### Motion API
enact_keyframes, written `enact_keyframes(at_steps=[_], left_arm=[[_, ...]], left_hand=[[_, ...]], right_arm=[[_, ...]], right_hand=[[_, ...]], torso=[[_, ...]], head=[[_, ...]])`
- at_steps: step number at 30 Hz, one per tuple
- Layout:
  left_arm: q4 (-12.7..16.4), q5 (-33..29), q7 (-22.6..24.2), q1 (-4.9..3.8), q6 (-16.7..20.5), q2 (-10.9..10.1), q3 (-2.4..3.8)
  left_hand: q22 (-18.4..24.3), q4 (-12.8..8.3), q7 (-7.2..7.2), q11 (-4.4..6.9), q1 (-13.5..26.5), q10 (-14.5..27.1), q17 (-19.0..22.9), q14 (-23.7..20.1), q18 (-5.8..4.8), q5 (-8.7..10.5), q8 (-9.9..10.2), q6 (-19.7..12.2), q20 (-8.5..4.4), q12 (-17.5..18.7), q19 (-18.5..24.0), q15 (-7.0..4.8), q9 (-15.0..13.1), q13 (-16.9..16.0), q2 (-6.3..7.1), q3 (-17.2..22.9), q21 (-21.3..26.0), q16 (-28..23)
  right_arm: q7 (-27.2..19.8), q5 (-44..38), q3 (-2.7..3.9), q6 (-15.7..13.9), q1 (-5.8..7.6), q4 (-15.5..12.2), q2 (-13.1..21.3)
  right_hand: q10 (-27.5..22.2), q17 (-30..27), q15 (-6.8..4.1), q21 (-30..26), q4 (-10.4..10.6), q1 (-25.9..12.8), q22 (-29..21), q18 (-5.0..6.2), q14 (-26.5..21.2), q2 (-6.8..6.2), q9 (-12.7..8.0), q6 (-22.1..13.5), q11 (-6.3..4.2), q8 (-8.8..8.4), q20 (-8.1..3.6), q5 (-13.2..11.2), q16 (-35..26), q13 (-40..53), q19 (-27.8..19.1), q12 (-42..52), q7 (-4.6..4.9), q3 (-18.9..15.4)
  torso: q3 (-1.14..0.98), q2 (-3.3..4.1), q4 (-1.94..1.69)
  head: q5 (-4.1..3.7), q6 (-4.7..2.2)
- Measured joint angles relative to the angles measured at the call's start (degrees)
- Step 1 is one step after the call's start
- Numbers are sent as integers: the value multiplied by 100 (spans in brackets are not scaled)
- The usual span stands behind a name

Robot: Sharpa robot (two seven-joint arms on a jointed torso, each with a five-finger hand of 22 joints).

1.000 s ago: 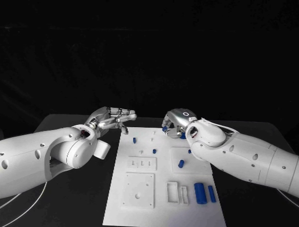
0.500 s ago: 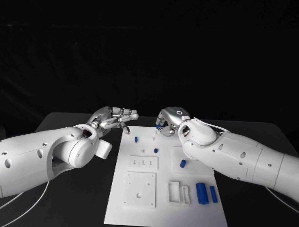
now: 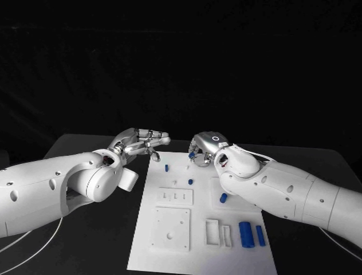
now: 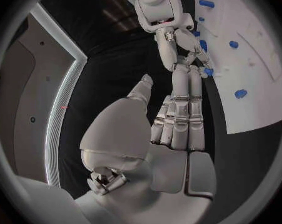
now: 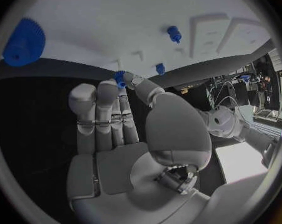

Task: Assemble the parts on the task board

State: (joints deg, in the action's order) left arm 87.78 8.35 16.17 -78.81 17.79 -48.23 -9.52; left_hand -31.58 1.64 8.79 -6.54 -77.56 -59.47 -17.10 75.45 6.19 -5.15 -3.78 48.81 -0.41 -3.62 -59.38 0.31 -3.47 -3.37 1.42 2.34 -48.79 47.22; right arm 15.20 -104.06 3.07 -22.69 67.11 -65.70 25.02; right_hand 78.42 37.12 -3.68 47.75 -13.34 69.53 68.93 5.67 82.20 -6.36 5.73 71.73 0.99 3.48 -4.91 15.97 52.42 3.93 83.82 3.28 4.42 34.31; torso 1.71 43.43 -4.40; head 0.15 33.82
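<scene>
- Your task board (image 3: 199,229) lies as a long white plate in the middle of the black table (image 3: 90,149), running away from the robot
- On it you have blue parts: a small peg (image 3: 165,168) standing near the far left corner, another peg (image 3: 191,181) nearer the middle, a short piece (image 3: 223,198) right of centre, and two long cylinders (image 3: 246,234) lying side by side near the right edge
- Right hand (image 3: 204,148) is over the board's far end; the right wrist view shows a small blue part (image 5: 120,79) pinched between its thumb and fingertips (image 5: 113,87)
- That same view shows you a blue gear (image 5: 23,42) lying on the board, well apart from the hand
- Left hand (image 3: 140,143) hovers just beyond the board's far left corner, fingers together and partly curled, holding nothing; the left wrist view confirms an empty palm
- The two hands are near each other but apart
</scene>
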Motion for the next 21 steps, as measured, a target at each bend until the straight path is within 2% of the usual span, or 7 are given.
enact_keyframes(at_steps=[11, 21], left_arm=[[12, 1, -1, -20, 1, 4, 0], [13, 2, -1, -29, 1, 18, 0]], left_hand=[[0, 0, 0, 0, 0, 0, 10, 0, -1, 0, 0, 0, 0, 0, 0, 0, 0, 0, 0, 0, 0, 0], [1, 0, 0, 0, 0, 0, 13, 0, -2, 0, 0, 0, 0, 0, 0, 0, 0, 0, 0, 0, 0, 0]], right_arm=[[-27, 8, -15, 18, -5, 60, -35], [-50, 12, -25, 55, -6, 111, -92]], right_hand=[[1, -1, 1, -51, -1, -16, 39, -4, 1, -17, 3, -8, -2, -2, 1, 49, 0, 0, 0, 0, 7, -1], [2, 5, 9, -118, -24, -29, 93, -8, 9, -29, 7, -9, -3, -5, 1, 50, -20, 1, 0, -1, 8, -24]], torso=[[0, 2, 8], [10, 3, 12]], head=[[35, 29], [49, 36]])
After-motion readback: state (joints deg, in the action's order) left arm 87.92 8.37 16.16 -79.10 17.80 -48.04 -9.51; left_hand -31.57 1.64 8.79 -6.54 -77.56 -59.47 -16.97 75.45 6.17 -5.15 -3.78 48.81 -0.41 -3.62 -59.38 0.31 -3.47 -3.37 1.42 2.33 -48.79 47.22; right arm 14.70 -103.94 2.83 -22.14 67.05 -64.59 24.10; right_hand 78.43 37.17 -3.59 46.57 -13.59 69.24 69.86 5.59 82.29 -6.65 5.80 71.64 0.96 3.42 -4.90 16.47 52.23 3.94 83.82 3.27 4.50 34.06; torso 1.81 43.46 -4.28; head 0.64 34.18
